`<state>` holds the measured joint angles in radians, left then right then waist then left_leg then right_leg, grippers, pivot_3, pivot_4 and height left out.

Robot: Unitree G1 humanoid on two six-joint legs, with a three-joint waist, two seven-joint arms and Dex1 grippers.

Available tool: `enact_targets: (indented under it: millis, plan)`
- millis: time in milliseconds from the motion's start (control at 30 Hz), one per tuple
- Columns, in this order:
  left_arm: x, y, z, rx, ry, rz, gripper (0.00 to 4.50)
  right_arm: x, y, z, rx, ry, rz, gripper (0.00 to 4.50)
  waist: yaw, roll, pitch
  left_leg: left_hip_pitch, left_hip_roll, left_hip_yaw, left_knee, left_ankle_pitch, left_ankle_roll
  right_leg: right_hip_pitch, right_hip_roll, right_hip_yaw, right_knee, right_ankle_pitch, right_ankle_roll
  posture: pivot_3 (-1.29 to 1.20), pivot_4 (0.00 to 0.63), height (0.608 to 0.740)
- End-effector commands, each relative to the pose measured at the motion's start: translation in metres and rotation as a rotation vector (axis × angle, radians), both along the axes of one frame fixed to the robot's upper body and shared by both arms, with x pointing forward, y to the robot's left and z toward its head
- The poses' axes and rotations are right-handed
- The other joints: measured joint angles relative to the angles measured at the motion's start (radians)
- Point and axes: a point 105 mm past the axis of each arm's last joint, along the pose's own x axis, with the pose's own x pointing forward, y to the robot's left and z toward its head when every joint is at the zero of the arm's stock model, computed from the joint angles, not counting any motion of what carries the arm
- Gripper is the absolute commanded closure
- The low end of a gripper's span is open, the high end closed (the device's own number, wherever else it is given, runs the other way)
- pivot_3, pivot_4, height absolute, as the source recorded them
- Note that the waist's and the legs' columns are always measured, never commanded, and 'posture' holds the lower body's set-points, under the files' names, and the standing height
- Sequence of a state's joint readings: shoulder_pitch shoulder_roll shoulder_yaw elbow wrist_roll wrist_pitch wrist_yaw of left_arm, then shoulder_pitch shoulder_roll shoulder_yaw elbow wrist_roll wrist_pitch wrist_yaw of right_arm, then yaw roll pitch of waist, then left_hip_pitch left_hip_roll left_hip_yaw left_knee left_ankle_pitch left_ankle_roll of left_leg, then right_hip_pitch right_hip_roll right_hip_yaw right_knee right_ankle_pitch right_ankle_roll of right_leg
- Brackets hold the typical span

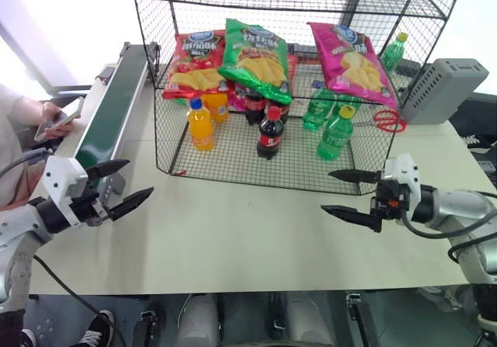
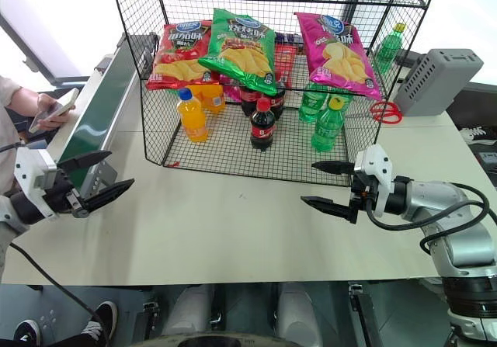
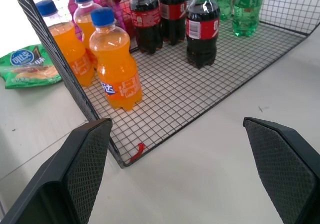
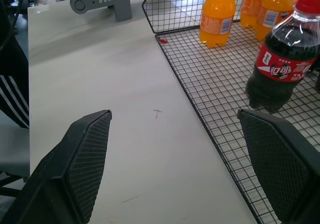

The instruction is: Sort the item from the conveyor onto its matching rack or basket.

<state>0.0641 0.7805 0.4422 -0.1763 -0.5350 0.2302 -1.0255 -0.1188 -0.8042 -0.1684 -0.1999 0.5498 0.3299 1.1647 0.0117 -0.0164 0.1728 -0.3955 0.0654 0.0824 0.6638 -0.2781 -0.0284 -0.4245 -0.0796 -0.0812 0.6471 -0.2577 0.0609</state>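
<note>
Both hands, left hand [image 1: 124, 184] and right hand [image 1: 347, 194], spread empty; rack [image 1: 233, 172] top cut off.

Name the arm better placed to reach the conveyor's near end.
Left. The left gripper hangs open beside the near end of the conveyor. The right gripper, also open, is across the table in front of the rack, on the side where the pink chip bag lies.

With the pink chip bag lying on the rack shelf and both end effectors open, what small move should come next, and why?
Probably hold both arms where they are. The pink chip bag already lies on the rack shelf, the left end effector and right end effector are open and empty, and the visible belt carries no item.
</note>
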Motion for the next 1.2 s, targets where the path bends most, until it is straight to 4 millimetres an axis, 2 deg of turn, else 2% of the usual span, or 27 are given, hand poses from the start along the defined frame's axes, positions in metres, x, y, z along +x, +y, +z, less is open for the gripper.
enact_targets:
  millis: [33,600,1200]
  plan:
    - [-0.0008,0.0006,0.0105,0.003,-0.043,-0.005,0.0,-0.0004,0.0019,0.0061,0.001,-0.03,0.016,0.3,0.0,0.0,0.0,0.0,0.0,0.0,0.0,0.0,0.0,0.0,0.0,0.0,0.0,0.0,0.0,0.0,0.15,0.74]
    - [-0.0027,0.0011,0.0081,0.006,-0.046,-0.003,0.0,0.0025,0.0037,0.0057,-0.021,-0.043,0.029,0.3,0.0,0.0,0.0,0.0,0.0,0.0,0.0,0.0,0.0,0.0,0.0,0.0,0.0,0.0,0.0,0.0,0.15,0.74]
    - [-0.0013,-0.002,0.014,-0.011,-0.077,-0.005,0.0,0.0044,0.004,0.0042,-0.031,-0.055,0.028,0.3,0.0,0.0,0.0,0.0,0.0,0.0,0.0,0.0,0.0,0.0,0.0,0.0,0.0,0.0,0.0,0.0,0.15,0.74]
